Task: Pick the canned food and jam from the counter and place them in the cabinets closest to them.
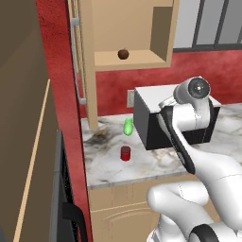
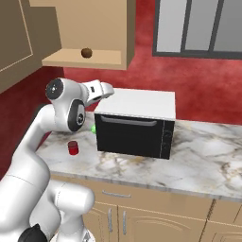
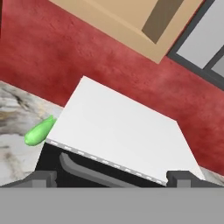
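Note:
The small dark-red can (image 1: 125, 153) (image 2: 73, 148) stands upright on the marble counter (image 1: 108, 168) (image 2: 203, 151), left of the microwave. My gripper (image 2: 109, 89) (image 3: 112, 178) hovers over the microwave's top left corner, well above the can and to its right. Its fingertips (image 3: 43, 177) sit wide apart with nothing between them, so it is open. The wall cabinet (image 1: 132, 60) (image 2: 80, 59) above the can has its door (image 1: 87, 71) swung open, baring a wooden shelf. The jam is out of view.
A black microwave (image 1: 156, 127) (image 2: 134, 130) with a white top (image 3: 118, 131) sits on the counter under my hand. A green oblong thing (image 1: 127, 126) (image 3: 39, 131) lies behind the can. A brown ball (image 1: 123, 54) (image 2: 86, 52) rests on the cabinet shelf. A window (image 2: 198, 26) lies to the right.

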Robot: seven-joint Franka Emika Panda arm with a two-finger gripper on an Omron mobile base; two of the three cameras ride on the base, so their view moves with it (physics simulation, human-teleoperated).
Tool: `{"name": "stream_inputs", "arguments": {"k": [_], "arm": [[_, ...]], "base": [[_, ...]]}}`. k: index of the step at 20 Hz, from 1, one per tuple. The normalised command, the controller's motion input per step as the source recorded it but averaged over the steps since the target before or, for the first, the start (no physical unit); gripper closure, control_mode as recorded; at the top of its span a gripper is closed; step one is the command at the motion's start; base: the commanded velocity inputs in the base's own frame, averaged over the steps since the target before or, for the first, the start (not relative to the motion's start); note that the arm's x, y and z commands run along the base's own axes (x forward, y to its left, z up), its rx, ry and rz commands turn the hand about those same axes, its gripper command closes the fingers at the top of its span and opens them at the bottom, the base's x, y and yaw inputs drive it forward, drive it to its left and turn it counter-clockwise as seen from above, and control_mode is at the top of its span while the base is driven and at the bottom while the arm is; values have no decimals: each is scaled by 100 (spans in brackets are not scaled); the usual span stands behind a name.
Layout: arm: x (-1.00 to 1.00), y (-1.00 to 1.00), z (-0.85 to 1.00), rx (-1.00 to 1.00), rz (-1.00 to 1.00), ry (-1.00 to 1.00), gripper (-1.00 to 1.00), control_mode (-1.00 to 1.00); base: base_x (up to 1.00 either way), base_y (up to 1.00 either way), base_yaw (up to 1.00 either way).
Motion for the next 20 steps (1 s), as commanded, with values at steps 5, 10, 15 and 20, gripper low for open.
{"name": "stream_inputs", "arguments": {"k": [5, 10, 15, 20], "arm": [[-13, 27, 0, 5, 0, 0, -100, -100], [-21, 45, 0, 1, 0, 0, -100, -100], [-29, 38, 0, 0, 0, 0, -100, -100], [-31, 38, 0, 6, 0, 6, -100, -100]], "base": [[0, 0, 0], [0, 0, 0], [0, 0, 0], [0, 0, 0]]}}
